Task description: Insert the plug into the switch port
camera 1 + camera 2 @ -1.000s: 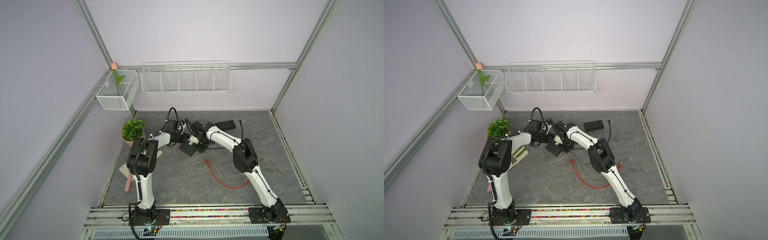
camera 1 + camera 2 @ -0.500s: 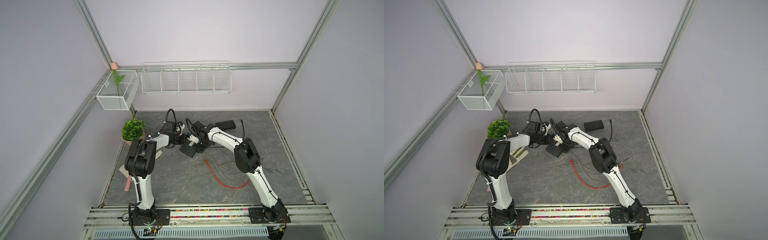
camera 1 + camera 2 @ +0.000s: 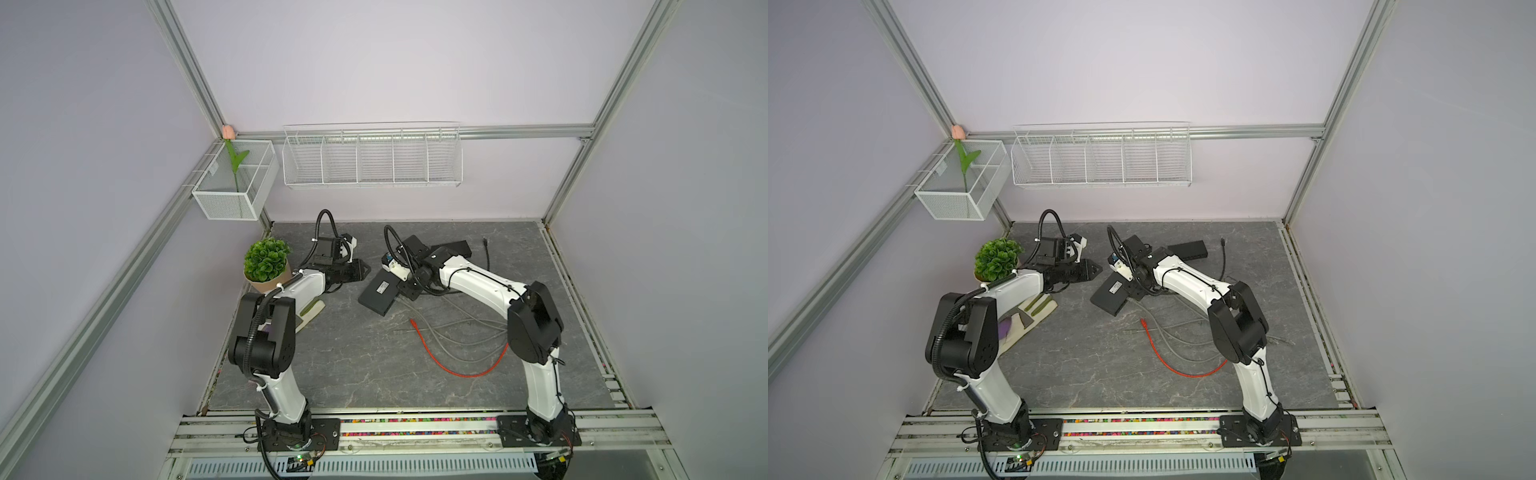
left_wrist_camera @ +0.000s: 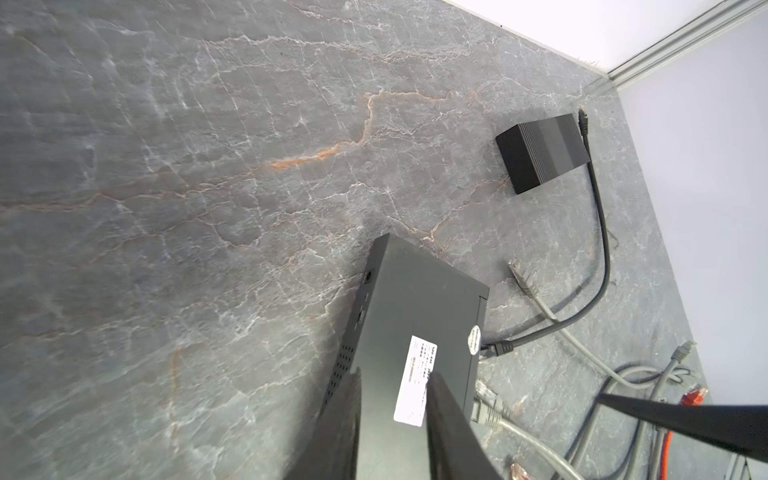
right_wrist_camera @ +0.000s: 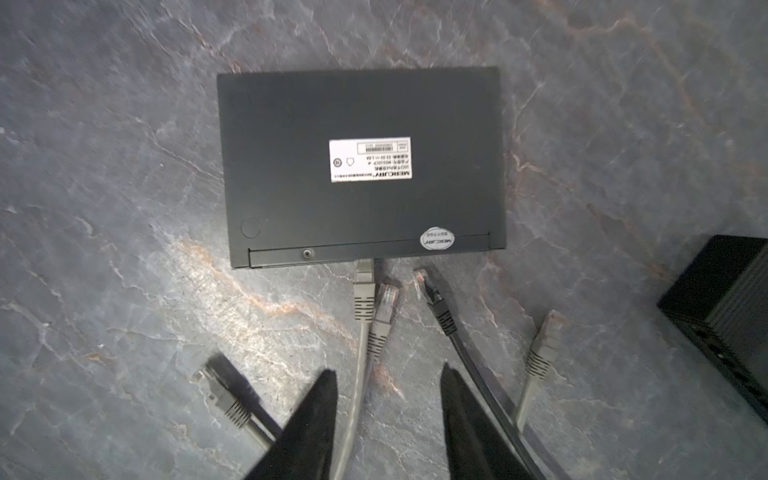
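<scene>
Right fingers (image 5: 316, 428) astride grey cable (image 5: 356, 399); plug (image 5: 364, 286) ahead, touching switch (image 5: 357, 199).

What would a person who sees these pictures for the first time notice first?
Probably the black network switch, lying label-up near the middle of the table, with one grey Ethernet plug touching its port side. After that, the eye goes to the red cable curling in front of the switch toward the right, and to the green potted plant at the back left.
</scene>
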You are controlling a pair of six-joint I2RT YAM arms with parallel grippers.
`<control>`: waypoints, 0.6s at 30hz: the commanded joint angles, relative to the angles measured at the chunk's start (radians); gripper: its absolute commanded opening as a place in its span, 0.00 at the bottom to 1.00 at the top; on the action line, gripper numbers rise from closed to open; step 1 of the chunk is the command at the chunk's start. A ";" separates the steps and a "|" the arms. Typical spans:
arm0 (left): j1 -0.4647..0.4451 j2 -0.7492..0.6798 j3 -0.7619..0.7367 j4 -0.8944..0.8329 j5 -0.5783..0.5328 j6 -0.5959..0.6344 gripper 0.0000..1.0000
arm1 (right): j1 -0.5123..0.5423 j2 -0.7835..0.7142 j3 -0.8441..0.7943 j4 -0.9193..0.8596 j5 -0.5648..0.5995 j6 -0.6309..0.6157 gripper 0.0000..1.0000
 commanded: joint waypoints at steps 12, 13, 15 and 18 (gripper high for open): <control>-0.092 0.098 0.025 -0.049 -0.127 0.014 0.35 | -0.008 0.137 -0.029 0.043 -0.044 -0.037 0.27; -0.092 0.103 0.027 -0.048 -0.128 0.014 0.35 | -0.006 0.142 -0.023 0.041 -0.044 -0.038 0.28; -0.091 0.114 0.034 -0.047 -0.126 0.015 0.35 | -0.008 0.153 -0.017 0.046 -0.050 -0.039 0.28; -0.074 0.125 0.034 -0.030 -0.092 0.011 0.35 | -0.011 0.171 -0.005 0.051 -0.065 -0.039 0.27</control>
